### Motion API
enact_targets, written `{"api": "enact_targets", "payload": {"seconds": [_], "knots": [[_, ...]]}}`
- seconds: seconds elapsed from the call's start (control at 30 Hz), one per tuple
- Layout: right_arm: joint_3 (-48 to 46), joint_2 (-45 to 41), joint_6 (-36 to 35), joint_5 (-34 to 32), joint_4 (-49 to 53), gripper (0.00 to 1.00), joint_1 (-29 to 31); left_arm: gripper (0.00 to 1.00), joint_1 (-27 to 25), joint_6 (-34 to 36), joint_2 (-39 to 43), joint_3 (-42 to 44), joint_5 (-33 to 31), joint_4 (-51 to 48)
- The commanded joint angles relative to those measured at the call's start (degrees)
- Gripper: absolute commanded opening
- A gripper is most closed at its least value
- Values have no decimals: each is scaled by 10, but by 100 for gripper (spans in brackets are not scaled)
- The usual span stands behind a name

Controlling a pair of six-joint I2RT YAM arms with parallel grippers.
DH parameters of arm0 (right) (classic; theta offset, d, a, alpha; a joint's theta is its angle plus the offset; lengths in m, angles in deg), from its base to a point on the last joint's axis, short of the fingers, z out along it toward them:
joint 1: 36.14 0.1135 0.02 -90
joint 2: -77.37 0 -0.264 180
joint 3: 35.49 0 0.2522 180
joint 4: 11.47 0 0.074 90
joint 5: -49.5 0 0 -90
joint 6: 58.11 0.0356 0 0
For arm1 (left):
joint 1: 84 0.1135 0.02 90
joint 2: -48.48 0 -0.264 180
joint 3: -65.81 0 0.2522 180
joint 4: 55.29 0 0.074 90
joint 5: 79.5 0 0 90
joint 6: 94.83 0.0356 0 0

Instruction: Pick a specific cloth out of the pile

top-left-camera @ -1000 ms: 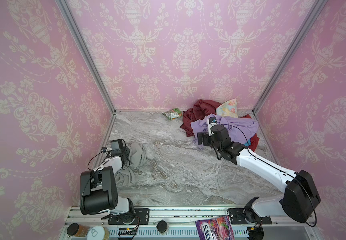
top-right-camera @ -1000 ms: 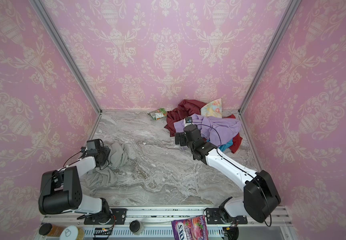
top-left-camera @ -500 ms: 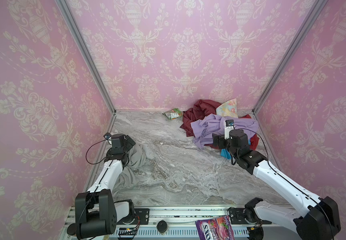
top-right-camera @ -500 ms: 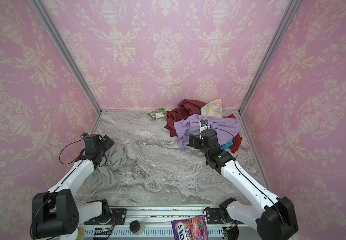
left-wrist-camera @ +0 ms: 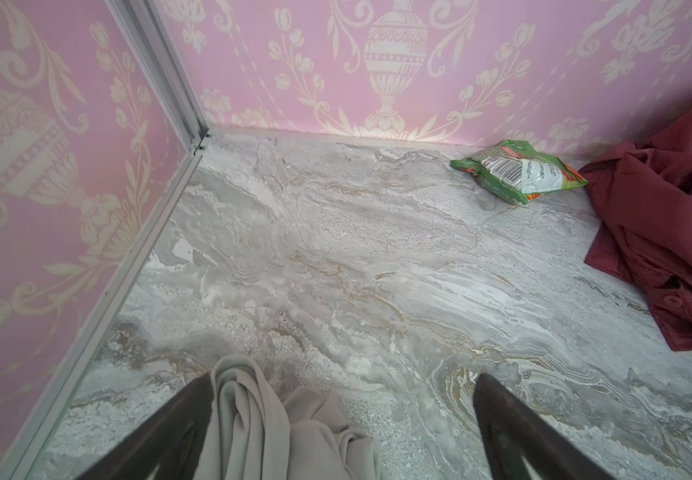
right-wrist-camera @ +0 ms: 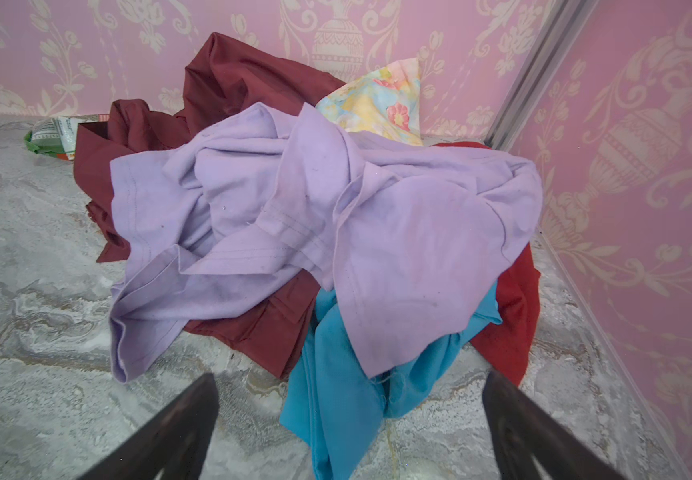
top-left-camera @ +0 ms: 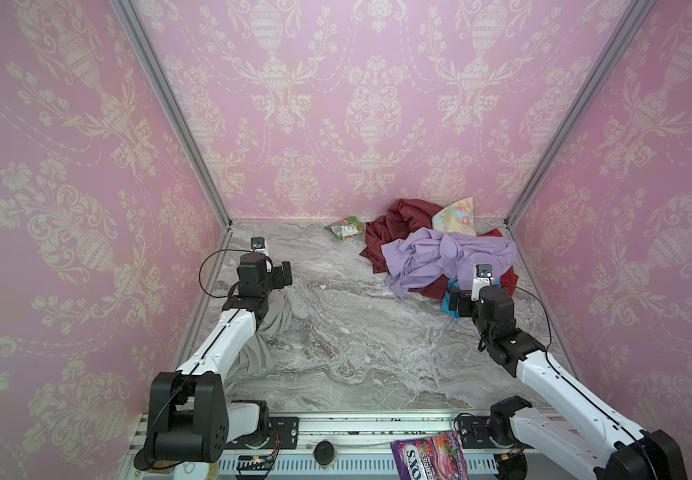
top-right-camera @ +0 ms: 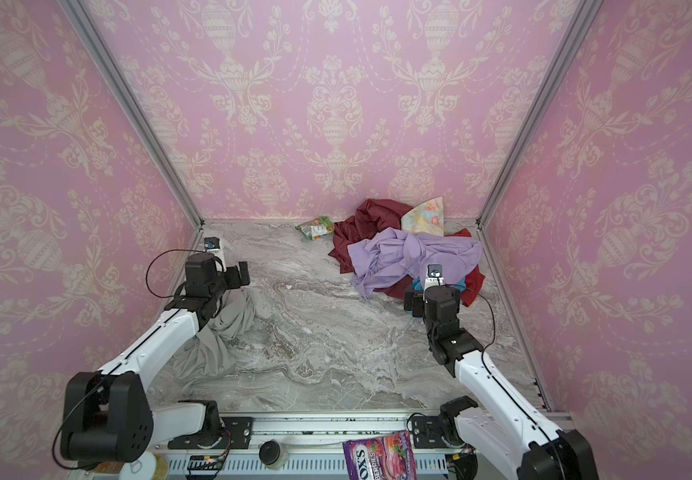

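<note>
The light grey cloth lies crumpled on the marble table at the left, apart from the pile and partly under my left forearm. My left gripper hovers over its far end, open. In the left wrist view a bunched fold of the cloth lies below the fingers, ungripped. The pile of lilac, dark red, blue and floral cloths sits at the back right. My right gripper stands open just before its blue cloth, holding nothing.
A green snack packet lies by the back wall, left of the pile. A purple candy bag rests on the front rail. Pink papered walls with metal corner posts close in three sides.
My left gripper opened, let go of the grey cloth and rose a little farther back. My right gripper drew away from the lilac cloth, rightward and nearer, still open.
</note>
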Motion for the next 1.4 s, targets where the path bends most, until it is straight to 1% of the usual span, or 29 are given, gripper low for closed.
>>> {"api": "enact_targets", "payload": {"seconds": [0.0,0.07,0.1,0.2,0.27,0.37,0.5,0.57,0.63,0.7,0.73,0.77,0.83,0.87,0.9,0.93,1.37], "knots": [[-33,-5,-8,-17,-72,100,-24,99,6,67,21,44,42,50],[-62,4,-11,-14,-132,100,-46,99,13,73,16,67,68,73],[-79,11,-17,-14,-170,100,-54,99,16,70,13,83,71,94],[-123,39,-25,-7,-272,100,-78,99,32,40,-1,143,77,184],[-143,70,-29,6,-340,100,-89,99,40,32,-21,163,69,229],[-148,137,-42,26,-414,100,-90,99,42,38,-60,184,66,283],[-145,239,-54,60,-517,100,-90,99,49,29,-122,217,61,411],[-138,274,-48,88,-537,100,-96,99,52,24,-155,226,71,458],[-133,322,-49,108,-577,100,-99,99,53,23,-179,228,76,481],[-135,376,-57,121,-642,100,-99,99,54,19,-207,232,70,513],[-134,364,-54,123,-620,100,-99,99,54,19,-217,232,67,529],[-123,351,-50,131,-577,100,-103,99,54,19,-214,228,65,515],[-101,363,-50,143,-558,100,-108,99,53,19,-216,229,63,522],[-84,355,-35,145,-510,100,-116,99,53,19,-215,229,62,518],[-74,356,-21,174,-488,100,-137,99,53,20,-215,227,63,515],[-76,358,-17,192,-498,100,-146,99,53,20,-216,228,61,519],[-78,357,-19,188,-500,100,-144,99,52,21,-214,231,61,522]]}}
